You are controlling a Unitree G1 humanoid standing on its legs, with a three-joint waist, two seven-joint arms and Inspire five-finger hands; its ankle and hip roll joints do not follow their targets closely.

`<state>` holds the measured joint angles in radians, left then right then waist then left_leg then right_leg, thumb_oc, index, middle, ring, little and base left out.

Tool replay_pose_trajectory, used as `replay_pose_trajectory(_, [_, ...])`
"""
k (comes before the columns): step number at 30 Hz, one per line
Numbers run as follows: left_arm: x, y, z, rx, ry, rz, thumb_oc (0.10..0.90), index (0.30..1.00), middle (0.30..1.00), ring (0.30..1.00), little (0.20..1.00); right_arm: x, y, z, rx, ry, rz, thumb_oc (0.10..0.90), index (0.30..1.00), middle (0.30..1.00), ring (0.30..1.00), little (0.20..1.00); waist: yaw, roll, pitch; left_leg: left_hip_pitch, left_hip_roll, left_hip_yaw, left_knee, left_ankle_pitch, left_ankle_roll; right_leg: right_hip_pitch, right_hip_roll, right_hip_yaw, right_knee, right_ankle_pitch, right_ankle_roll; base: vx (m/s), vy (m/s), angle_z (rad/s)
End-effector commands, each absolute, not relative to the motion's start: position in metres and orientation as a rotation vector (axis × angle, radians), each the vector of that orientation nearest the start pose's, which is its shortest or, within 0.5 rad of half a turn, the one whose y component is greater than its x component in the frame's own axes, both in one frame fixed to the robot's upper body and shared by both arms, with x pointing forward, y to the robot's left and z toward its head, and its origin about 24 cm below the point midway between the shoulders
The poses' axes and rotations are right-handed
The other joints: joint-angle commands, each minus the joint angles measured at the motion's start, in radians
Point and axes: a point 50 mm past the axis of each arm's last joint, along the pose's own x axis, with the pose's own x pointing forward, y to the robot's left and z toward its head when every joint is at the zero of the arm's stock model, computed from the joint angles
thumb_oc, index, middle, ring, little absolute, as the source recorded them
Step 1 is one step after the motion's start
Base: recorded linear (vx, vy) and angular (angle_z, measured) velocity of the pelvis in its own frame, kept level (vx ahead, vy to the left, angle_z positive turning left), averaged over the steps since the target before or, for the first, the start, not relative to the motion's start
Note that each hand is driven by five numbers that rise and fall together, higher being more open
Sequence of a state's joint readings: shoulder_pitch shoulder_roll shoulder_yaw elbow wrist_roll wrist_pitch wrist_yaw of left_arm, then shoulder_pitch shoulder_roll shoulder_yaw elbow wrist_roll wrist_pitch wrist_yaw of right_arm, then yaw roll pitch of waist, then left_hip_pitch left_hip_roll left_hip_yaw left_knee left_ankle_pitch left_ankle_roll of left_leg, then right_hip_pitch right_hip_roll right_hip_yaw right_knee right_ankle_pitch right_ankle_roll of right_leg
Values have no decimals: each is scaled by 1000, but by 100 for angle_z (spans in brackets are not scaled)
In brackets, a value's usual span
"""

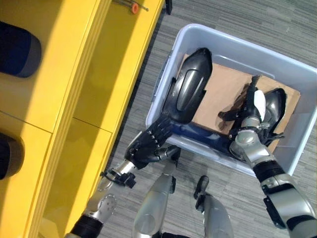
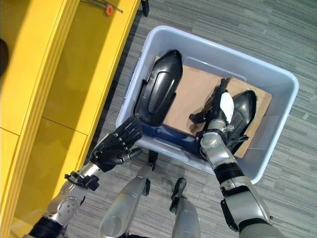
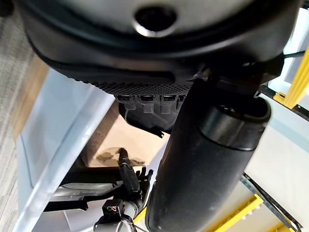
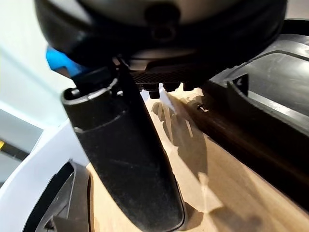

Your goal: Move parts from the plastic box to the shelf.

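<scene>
A pale blue plastic box (image 1: pixel 247 48) stands on the floor, lined with a cardboard sheet (image 1: pixel 223 89). A long black moulded part (image 1: pixel 190 87) leans along the box's left side. A second, smaller black part (image 1: pixel 275 106) lies at the right on the cardboard. My left hand (image 1: pixel 148 144) is at the box's near left corner, just below the long part's lower end, fingers spread and holding nothing. My right hand (image 1: pixel 250 121) is inside the box beside the smaller part (image 4: pixel 270 121), fingers relaxed over the cardboard, thumb (image 4: pixel 125 154) stretched out.
The yellow shelf (image 1: pixel 89 74) runs along the left, close to the box. Dark rounded parts (image 1: pixel 17 49) lie on its shelves, and a small orange-tipped tool (image 1: pixel 134 7) on its far end. Grey carpet floor surrounds the box.
</scene>
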<state>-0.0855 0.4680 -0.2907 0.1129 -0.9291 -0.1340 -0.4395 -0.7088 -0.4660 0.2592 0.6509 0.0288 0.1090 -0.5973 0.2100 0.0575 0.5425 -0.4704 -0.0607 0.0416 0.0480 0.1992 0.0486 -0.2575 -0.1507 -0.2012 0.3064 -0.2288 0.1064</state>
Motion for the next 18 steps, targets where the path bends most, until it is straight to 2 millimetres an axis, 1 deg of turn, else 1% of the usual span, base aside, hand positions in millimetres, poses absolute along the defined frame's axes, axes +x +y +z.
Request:
replay_pose_trajectory(1, [253,148,81,-484,-221,-671,900,1000,1000,1000,1000,363,-242,159,-529,-270,-752,900,1000,1000,1000,1000,-14,58,-22,-31,11,45,93,-131,-22,-46,13,-23,19,69,-69,32,100,-4])
replay_pose_trajectory(4, [253,145,80,-492,-226,-670,900,1000,1000,1000,1000,364,-236,159,-538,-277,-746,900,1000,1000,1000,1000,-20,69,-22,-30,11,50,86,-130,-20,-67,10,-21,31,67,-68,8,44,-3])
replay_pose_trajectory(5, [254,143,80,-491,-225,-673,900,1000,1000,1000,1000,366,-232,160,-555,-288,-729,900,1000,1000,1000,1000,-20,76,-22,-30,10,51,84,-130,-20,-79,8,-21,41,65,-68,4,13,-7])
replay_pose_trajectory(8, [254,142,79,-490,-220,-679,900,1000,1000,1000,1000,368,-230,165,-562,-317,-698,900,1000,1000,1000,1000,-19,82,-22,-33,9,48,88,-131,-19,-91,7,-22,53,64,-68,4,3,-3])
replay_pose_trajectory(9, [255,142,78,-489,-214,-685,900,1000,1000,1000,1000,370,-229,172,-576,-349,-681,900,1000,1000,1000,1000,-17,86,-22,-32,7,47,88,-131,-19,-98,5,-23,62,63,-69,0,0,0])
replay_pose_trajectory(10, [255,142,78,-489,-214,-686,900,1000,1000,1000,1000,371,-229,172,-575,-350,-679,900,1000,1000,1000,1000,-17,87,-22,-32,7,47,88,-131,-18,-99,5,-23,63,63,-69,0,0,0])
replay_pose_trajectory(11, [255,142,78,-487,-211,-689,900,1000,1000,1000,1000,373,-228,178,-569,-365,-653,900,1000,1000,1000,1000,-15,89,-22,-32,6,47,90,-132,-18,-106,5,-24,70,62,-69,7,-9,3])
replay_pose_trajectory(13, [253,142,78,-483,-200,-702,900,1000,1000,1000,1000,375,-227,193,-596,-430,-618,900,1000,1000,1000,1000,-11,96,-22,-32,5,45,92,-133,-17,-122,4,-27,87,61,-71,0,0,0])
replay_pose_trajectory(15, [253,141,77,-479,-197,-705,900,1000,1000,1000,1000,376,-226,197,-610,-451,-610,900,1000,1000,1000,1000,-10,97,-22,-31,5,45,93,-134,-17,-126,5,-26,93,61,-71,0,0,0])
replay_pose_trajectory(16, [251,141,76,-470,-189,-710,900,1000,1000,1000,1000,377,-223,210,-621,-496,-577,900,1000,1000,1000,1000,-8,101,-22,-30,6,45,95,-135,-17,-137,5,-27,107,59,-73,0,0,0])
replay_pose_trajectory(18, [250,141,76,-474,-182,-717,900,1000,1000,1000,1000,378,-219,223,-656,-551,-549,900,1000,1000,1000,1000,-6,106,-22,-29,5,45,96,-136,-18,-147,6,-29,118,58,-74,15,-9,-1])
